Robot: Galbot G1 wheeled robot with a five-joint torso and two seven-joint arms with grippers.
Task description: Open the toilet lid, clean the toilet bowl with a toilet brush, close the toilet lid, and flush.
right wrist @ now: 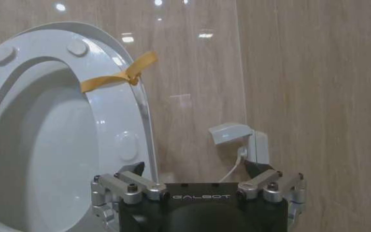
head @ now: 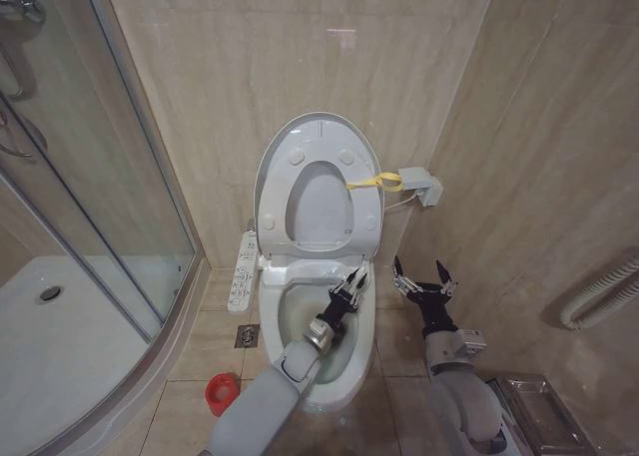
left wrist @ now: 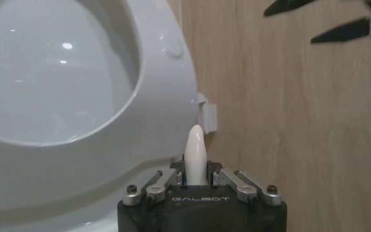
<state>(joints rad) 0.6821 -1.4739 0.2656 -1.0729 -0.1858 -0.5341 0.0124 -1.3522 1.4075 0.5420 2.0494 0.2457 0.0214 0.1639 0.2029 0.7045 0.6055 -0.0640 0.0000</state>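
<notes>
The toilet lid (head: 300, 137) stands upright against the wall with the ring seat (head: 321, 242) raised in front of it, and a yellow strap (head: 374, 183) hangs from its right edge. Below, the toilet bowl (head: 295, 311) lies uncovered. My left gripper (head: 349, 288) hangs over the bowl's right rim, shut on the white handle of the toilet brush (left wrist: 195, 152); the bristle head is hidden. The red holder cup (head: 222, 391) sits on the floor left of the toilet. My right gripper (head: 421, 276) hangs open and holds nothing, right of the bowl. The right wrist view shows the right gripper (right wrist: 195, 171), the lid (right wrist: 76, 43) and the strap (right wrist: 118, 77).
A glass shower enclosure (head: 100, 177) with a white tray (head: 60, 346) fills the left. A control panel (head: 243, 271) juts from the toilet's left side, beside a floor drain (head: 247, 334). A wall box (head: 419, 185) and a hose (head: 599, 296) are on the right wall.
</notes>
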